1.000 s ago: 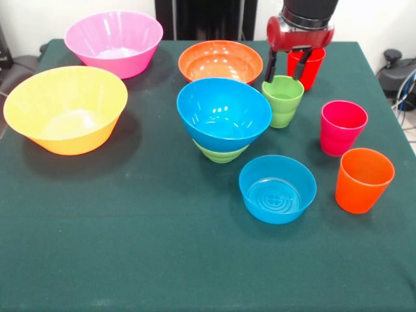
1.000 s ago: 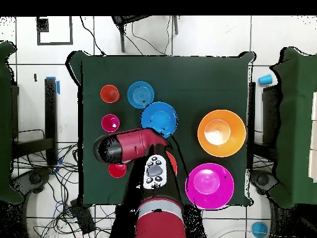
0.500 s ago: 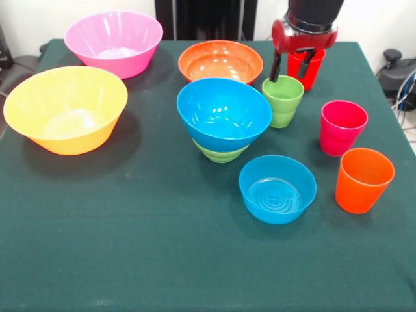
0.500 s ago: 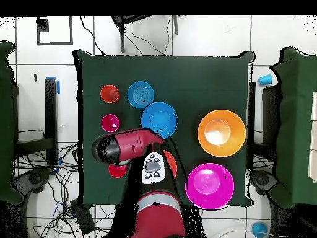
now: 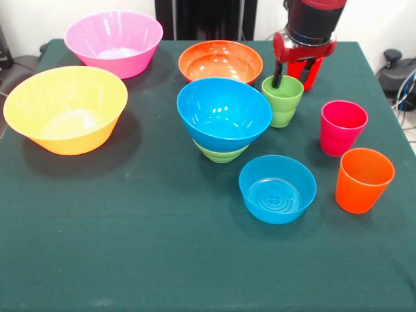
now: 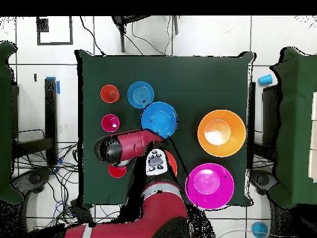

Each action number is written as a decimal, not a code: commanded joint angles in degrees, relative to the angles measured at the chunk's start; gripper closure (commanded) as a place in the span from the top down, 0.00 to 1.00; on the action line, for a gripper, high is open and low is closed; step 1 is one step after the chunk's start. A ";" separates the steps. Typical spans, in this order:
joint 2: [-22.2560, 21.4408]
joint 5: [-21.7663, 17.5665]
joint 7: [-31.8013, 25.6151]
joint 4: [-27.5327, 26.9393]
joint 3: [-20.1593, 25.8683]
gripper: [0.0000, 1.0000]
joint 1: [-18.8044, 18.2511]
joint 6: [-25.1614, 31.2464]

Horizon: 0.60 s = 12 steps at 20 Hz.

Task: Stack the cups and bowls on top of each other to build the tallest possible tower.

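With one finger down inside the light green ribbed plastic cup (image 5: pixel 283 101), the red and black gripper (image 5: pixel 294 73) is held wide apart, gripping nothing. The shiny red plastic cup (image 5: pixel 311 70) is seen right behind it.

Arm (image 6: pixel 133 145): we record glossy red casing with pale grey joint bands. A pale grey button pad (image 6: pixel 155 163) with dark keys sits at five o'clock from the wrist. Gripper (image 5: pixel 296 70): red mount, black cylinder above, two slim black fingers (image 5: pixel 278 73).
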 commanded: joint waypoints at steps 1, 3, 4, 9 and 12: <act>4.79 -0.26 2.73 0.14 6.32 1.00 -1.55 -2.73; 5.06 -0.40 2.79 0.10 6.47 1.00 -1.68 -2.97; 5.13 -0.46 2.86 0.06 6.49 1.00 -1.68 -3.04; 5.63 -0.61 3.03 -0.23 6.49 1.00 -1.67 -3.59; 6.81 -1.04 2.99 -1.11 6.25 1.00 -1.63 -4.50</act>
